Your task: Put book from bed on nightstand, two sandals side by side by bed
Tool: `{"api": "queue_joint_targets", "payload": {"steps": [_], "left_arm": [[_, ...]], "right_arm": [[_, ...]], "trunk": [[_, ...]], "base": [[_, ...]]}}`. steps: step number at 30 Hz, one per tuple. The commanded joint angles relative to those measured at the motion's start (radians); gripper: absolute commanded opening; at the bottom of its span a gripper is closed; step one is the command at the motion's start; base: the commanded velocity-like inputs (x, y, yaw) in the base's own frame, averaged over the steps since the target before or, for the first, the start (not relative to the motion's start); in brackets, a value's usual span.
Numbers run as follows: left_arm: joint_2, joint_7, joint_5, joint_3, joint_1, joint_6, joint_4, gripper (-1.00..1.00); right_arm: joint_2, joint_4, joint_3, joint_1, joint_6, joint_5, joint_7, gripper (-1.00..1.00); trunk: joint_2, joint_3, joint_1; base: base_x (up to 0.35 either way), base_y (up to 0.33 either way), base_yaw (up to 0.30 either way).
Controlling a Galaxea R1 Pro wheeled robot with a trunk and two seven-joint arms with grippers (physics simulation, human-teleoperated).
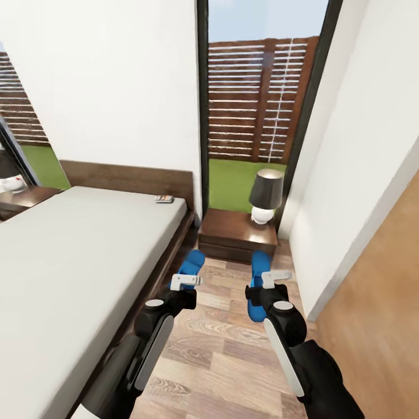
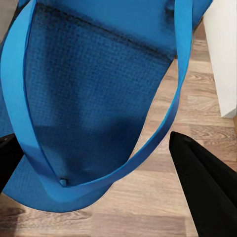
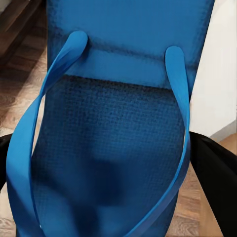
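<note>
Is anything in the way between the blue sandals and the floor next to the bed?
Nothing visible is. Each pincer has a sandal between its fingers: the left pincer at one sandal, the right pincer at the other sandal. Bare wood floor lies beside the bed below them.

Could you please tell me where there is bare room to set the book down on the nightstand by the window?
The nightstand is bare across its front and bed-side half; the lamp fills its back corner by the white wall. The book lies at the head of the bed. The floor in front is bare below the two sandals and both pincers.
</note>
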Motion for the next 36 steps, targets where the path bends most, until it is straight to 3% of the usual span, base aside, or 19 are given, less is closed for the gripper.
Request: {"api": "queue_joint_targets", "payload": {"steps": [1,9,36], "left_arm": [[0.000,0.010,0.009,-0.001,-0.001,0.004,-0.001,-1.00],[0.000,0.010,0.009,-0.001,-0.001,0.003,-0.001,-1.00],[0.000,0.010,0.009,-0.001,-0.001,0.003,-0.001,-1.00]], "right_arm": [[0.000,-0.001,0.001,-0.001,0.003,-0.008,-0.009,-1.00],[0.000,-0.001,0.000,0.000,0.003,-0.007,-0.009,-1.00],[0.000,-0.001,-0.001,-0.001,0.004,-0.007,-0.009,-1.00]], "trunk": [[-0.002,-0.002,0.001],[-0.002,-0.002,0.001],[-0.002,-0.002,0.001]], "base": [[0.303,-0.198,0.240],[0.302,-0.198,0.182],[0.300,-0.199,0.006]]}}
